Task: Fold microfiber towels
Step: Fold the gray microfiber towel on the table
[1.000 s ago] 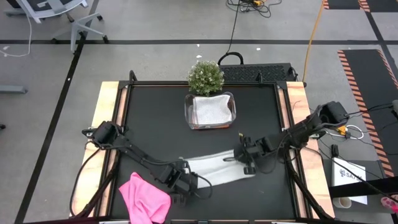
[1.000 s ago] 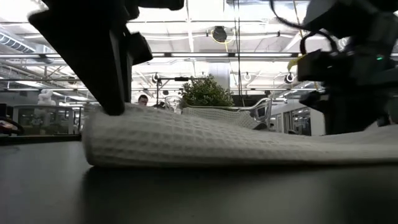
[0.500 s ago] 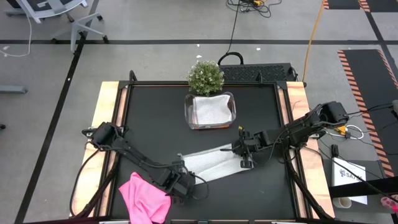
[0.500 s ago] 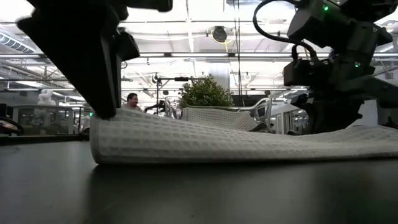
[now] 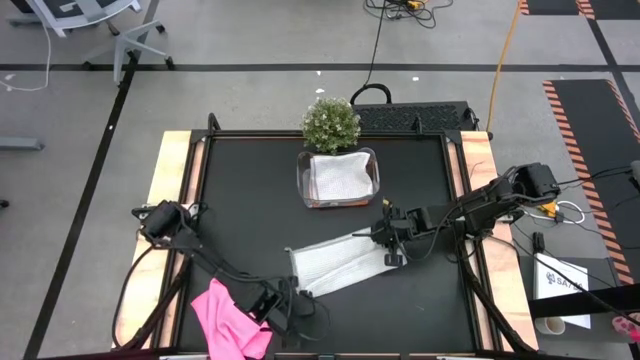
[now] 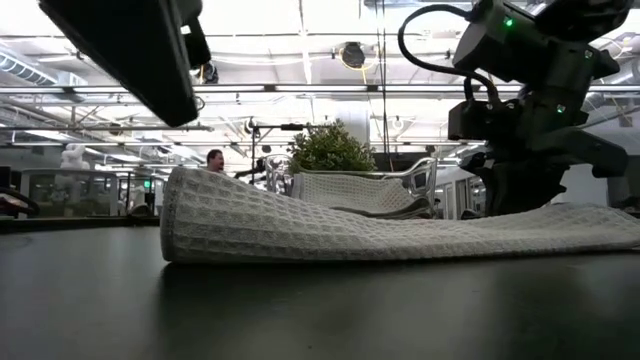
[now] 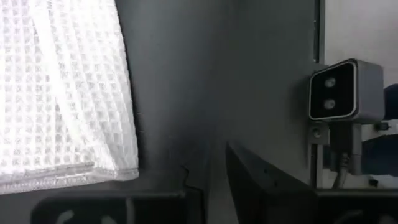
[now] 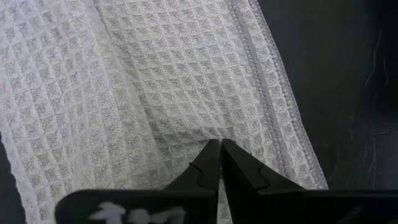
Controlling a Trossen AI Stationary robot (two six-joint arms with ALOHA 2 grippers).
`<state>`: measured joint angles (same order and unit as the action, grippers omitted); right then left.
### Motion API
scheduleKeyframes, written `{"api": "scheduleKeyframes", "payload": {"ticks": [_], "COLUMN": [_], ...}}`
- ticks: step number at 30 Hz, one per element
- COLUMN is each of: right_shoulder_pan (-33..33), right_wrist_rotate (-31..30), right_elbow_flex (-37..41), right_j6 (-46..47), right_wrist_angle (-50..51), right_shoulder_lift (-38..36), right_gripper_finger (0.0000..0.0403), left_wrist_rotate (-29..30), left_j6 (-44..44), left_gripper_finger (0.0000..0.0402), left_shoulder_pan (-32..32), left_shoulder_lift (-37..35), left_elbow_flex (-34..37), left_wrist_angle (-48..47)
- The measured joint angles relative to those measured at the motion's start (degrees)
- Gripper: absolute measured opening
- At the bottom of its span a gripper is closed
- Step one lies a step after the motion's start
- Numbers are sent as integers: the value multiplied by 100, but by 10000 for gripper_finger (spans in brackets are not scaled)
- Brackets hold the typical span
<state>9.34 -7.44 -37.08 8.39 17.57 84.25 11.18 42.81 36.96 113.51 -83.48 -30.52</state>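
Observation:
A light grey waffle towel (image 5: 338, 262), folded into a long strip, lies flat on the black table (image 5: 250, 200), slanting from near left to far right. My right gripper (image 5: 392, 250) stands on its right end, shut on the cloth (image 8: 155, 81). My left gripper (image 5: 283, 302) hangs above the table just off the strip's left corner (image 7: 118, 171), its fingers a little apart with nothing between them. A bright pink towel (image 5: 228, 318) lies crumpled at the near left edge, beside the left gripper. My right gripper pinches a small pucker of the grey towel's upper side (image 8: 205, 134) between its two fingertips, near the strip's right end and short of the hemmed edge (image 8: 273, 106). The fingers slant down from the table's right. The towel stays lying on the table; creases run to the tips.
A clear tub (image 5: 302, 180) with a folded grey cloth stands at the far middle, a small green plant (image 5: 331, 122) behind it. A small grey camera box (image 7: 333, 90) sits at the table's near edge. Bare black table shows to the left and right of the strip.
My left gripper has come off the strip's left end, risen a little and moved toward the near left, by the pink towel. My right gripper has drawn the right end toward the far edge, so the strip has turned on the table, its left end staying about where it was.

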Motion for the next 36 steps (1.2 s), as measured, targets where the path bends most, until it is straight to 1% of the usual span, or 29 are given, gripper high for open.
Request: {"api": "scheduleKeyframes", "payload": {"ticks": [1,3,6,7,8,9,10,11,16,18,22,26,31,34,36], "right_shoulder_pan": [0,0,0,-2,-2,-2,-2,-2,-2,-2,11,7,9,32,85], "right_wrist_rotate": [0,11,69,123,129,135,144,146,151,155,216,617,629,635,629], "right_elbow_flex": [0,2,2,2,2,2,2,2,2,2,2,28,-42,-42,-42], "right_j6": [-27,-28,-22,-14,6,29,41,46,187,289,438,601,769,883,896], "right_wrist_angle": [-9,-24,-39,-41,-44,-59,-66,-69,-101,-101,-103,-21,-64,112,296], "right_shoulder_lift": [0,0,0,0,0,0,0,0,0,0,-49,-411,-1259,-1516,-1543], "right_gripper_finger": [6,6,6,6,6,6,6,6,6,6,6,6,6,6,6], "left_wrist_rotate": [95,558,1865,2209,2442,2503,2467,2293,753,353,69,-143,-148,-133,-129], "left_j6": [8,202,685,734,716,594,438,230,-1071,-1310,-1358,-1353,-1294,-1296,-1285], "left_gripper_finger": [51,51,37,28,18,9,5,5,8,4,8,4,10,6,3], "left_shoulder_pan": [9,3,-149,-251,-367,-499,-643,-794,-1401,-1556,-1805,-1907,-1903,-1901,-1901], "left_shoulder_lift": [0,0,-87,-117,-126,-124,-114,-105,-96,-96,-90,-125,-129,-122,-117], "left_elbow_flex": [0,0,2,0,-6,-1,37,92,661,879,1224,1442,1493,1504,1506], "left_wrist_angle": [-91,-555,-1706,-1962,-2123,-2200,-2171,-2010,-150,320,338,465,530,683,764]}}
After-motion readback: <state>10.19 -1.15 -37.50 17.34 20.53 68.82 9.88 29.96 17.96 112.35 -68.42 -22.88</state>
